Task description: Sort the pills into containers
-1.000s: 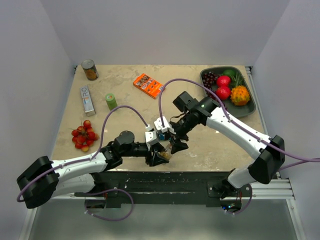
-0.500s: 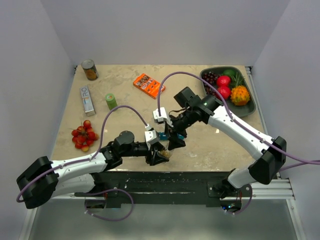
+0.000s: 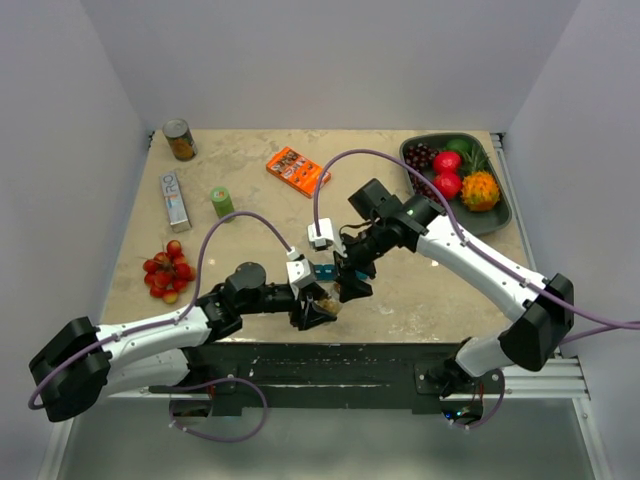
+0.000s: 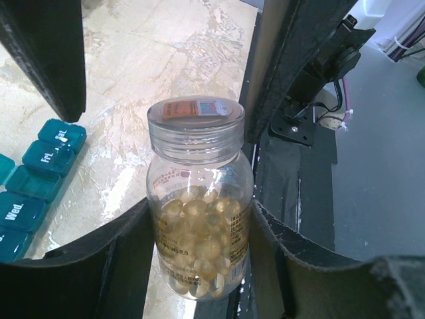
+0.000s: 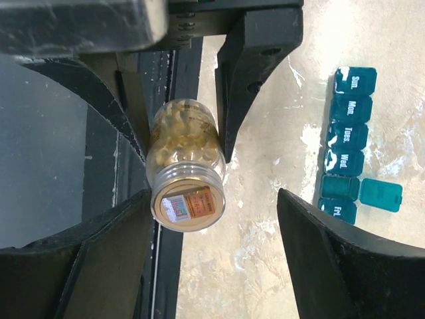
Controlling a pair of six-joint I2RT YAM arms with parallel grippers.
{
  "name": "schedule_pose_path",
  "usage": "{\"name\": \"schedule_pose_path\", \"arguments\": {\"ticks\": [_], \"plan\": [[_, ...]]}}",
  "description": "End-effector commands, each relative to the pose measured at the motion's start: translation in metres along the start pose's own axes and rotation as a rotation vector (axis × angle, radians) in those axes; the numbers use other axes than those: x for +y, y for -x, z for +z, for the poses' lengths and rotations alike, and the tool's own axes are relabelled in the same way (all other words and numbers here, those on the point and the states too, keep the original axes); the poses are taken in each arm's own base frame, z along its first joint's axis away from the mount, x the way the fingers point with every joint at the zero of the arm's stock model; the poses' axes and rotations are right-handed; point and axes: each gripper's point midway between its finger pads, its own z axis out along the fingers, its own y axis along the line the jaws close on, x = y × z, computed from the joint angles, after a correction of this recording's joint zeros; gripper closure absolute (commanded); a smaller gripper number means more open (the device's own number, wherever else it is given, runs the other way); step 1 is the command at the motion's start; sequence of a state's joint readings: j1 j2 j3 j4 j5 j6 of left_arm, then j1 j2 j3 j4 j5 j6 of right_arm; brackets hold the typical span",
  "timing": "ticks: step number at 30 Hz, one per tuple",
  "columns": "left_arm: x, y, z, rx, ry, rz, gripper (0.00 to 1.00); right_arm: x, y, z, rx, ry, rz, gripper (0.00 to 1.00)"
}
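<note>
My left gripper (image 3: 318, 310) is shut on a clear bottle (image 3: 329, 304) of amber-gold pills, near the table's front edge. In the left wrist view (image 4: 199, 269) the jaws press both sides of the bottle (image 4: 199, 219), and its clear cap (image 4: 196, 126) is on. My right gripper (image 3: 351, 286) is open just beyond the cap. In the right wrist view (image 5: 216, 199) its jaws stand wide to either side of the cap (image 5: 187, 204). The teal-blue pill organizer (image 5: 346, 133) lies beside it with one lid (image 5: 380, 195) flipped open. It also shows in the left wrist view (image 4: 36, 179) and the top view (image 3: 323, 270).
A tin can (image 3: 180, 139), a silver box (image 3: 175, 198), a green cylinder (image 3: 222, 202) and an orange packet (image 3: 296, 170) lie at the back left. Cherry tomatoes (image 3: 168, 272) are at the left. A dark tray (image 3: 500, 222) of fruit is at the back right.
My right wrist has shifted slightly left and settled over the bottle's cap. My left gripper still holds the bottle in about the same place.
</note>
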State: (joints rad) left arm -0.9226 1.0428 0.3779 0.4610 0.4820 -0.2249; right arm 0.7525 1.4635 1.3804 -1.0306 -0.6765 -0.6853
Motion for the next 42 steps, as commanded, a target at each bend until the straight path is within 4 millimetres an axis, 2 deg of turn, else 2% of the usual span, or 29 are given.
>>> {"name": "schedule_pose_path", "arguments": {"ticks": [1,2,9,10,12,13,14,18,19,20,22,25,31,35,38,42], "plan": [[0.0,0.015,-0.003,-0.056,0.002,0.03,1.0,0.0,0.003,-0.008,-0.022,-0.039,-0.007,0.24],[-0.001,0.015,-0.003,-0.056,0.0,0.03,1.0,0.001,0.004,-0.008,-0.025,-0.034,-0.007,0.25],[0.0,0.017,-0.002,-0.06,0.001,0.03,1.0,0.006,0.005,-0.004,-0.03,0.019,0.005,0.48],[0.0,0.017,-0.002,-0.063,0.002,0.031,1.0,0.006,0.006,-0.004,-0.032,0.023,0.001,0.55],[0.0,0.016,-0.002,-0.059,0.003,0.029,1.0,0.01,0.008,-0.003,-0.04,0.045,-0.005,0.62],[0.0,0.016,-0.002,-0.059,0.001,0.029,1.0,0.01,0.008,-0.003,-0.041,0.056,-0.028,0.7],[-0.001,0.016,-0.002,-0.059,-0.004,0.03,1.0,0.012,0.007,-0.004,-0.039,0.07,-0.034,0.72],[-0.006,0.014,-0.002,-0.048,-0.036,0.028,1.0,0.027,0.015,-0.008,-0.089,0.143,-0.165,0.76],[-0.008,0.014,-0.002,-0.044,-0.046,0.025,1.0,0.032,0.022,-0.011,-0.129,0.163,-0.256,0.76],[-0.011,0.014,-0.002,-0.041,-0.064,0.023,1.0,0.038,0.021,-0.013,-0.133,0.184,-0.291,0.77],[-0.017,0.013,-0.003,-0.033,-0.094,0.016,1.0,0.038,0.028,-0.019,-0.157,0.187,-0.425,0.76],[-0.023,0.012,-0.003,-0.026,-0.131,0.005,1.0,0.04,0.037,-0.025,-0.169,0.195,-0.517,0.76],[-0.029,0.014,-0.003,-0.02,-0.163,-0.007,1.0,0.035,0.038,-0.026,-0.146,0.2,-0.533,0.77],[-0.032,0.016,-0.004,-0.026,-0.175,-0.005,1.0,0.022,0.04,-0.027,-0.13,0.125,-0.515,0.79],[-0.031,0.016,-0.005,-0.024,-0.17,-0.002,1.0,0.016,0.04,-0.032,-0.115,0.082,-0.494,0.8],[-0.029,0.013,-0.007,-0.02,-0.153,-0.006,1.0,0.018,0.044,-0.044,-0.156,0.069,-0.477,0.8]]}}
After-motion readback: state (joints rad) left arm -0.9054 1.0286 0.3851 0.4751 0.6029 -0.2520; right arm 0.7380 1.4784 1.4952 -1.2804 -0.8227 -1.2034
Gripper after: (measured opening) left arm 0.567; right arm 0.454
